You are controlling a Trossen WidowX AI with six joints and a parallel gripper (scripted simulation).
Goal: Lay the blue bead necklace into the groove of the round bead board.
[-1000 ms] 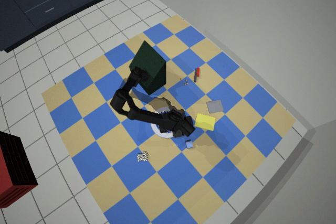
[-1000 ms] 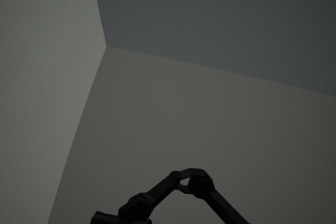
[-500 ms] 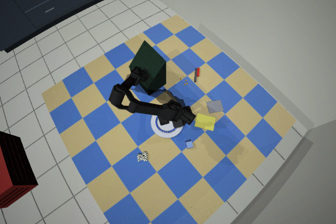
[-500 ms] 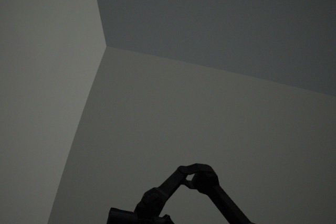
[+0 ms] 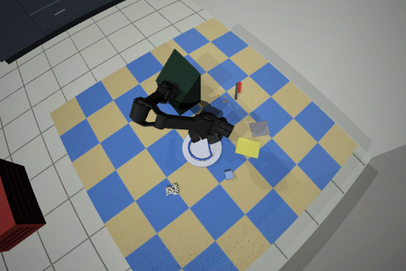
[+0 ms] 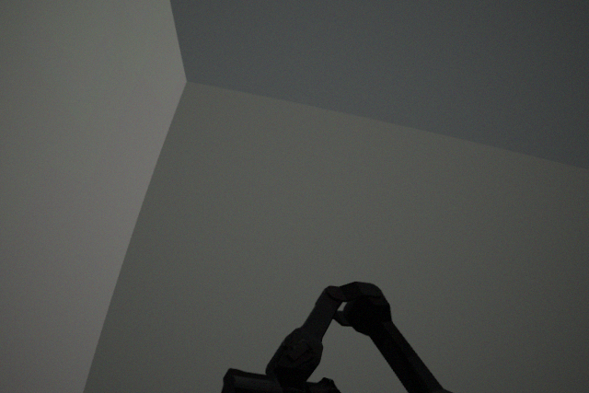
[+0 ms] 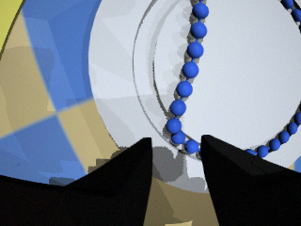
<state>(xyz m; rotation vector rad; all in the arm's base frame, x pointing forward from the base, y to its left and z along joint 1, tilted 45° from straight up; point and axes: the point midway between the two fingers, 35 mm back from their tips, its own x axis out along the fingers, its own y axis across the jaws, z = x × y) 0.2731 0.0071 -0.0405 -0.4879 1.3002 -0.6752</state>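
The round white bead board (image 5: 203,164) (image 7: 113,71) lies on the checkered mat. The blue bead necklace (image 5: 200,159) (image 7: 184,88) lies on it. In the top view, its lower curve follows the ring, while a nearly straight run at the right cuts inside the groove. In the wrist view, this run crosses the inner disc and bends sharply near the fingertips. My gripper (image 5: 203,138) (image 7: 176,145) is partly open over the board's edge. A few beads show between and beyond its tips, with none visibly gripped. The arm hides the board's upper part in the top view.
A yellow block (image 5: 248,147) and a grey plate (image 5: 259,129) lie right of the board. A small light-blue cube (image 5: 228,174) lies below right, a white bead cluster (image 5: 172,189) below left. A dark green block (image 5: 180,80) stands by the arm's base. The exterior view shows only arm and walls.
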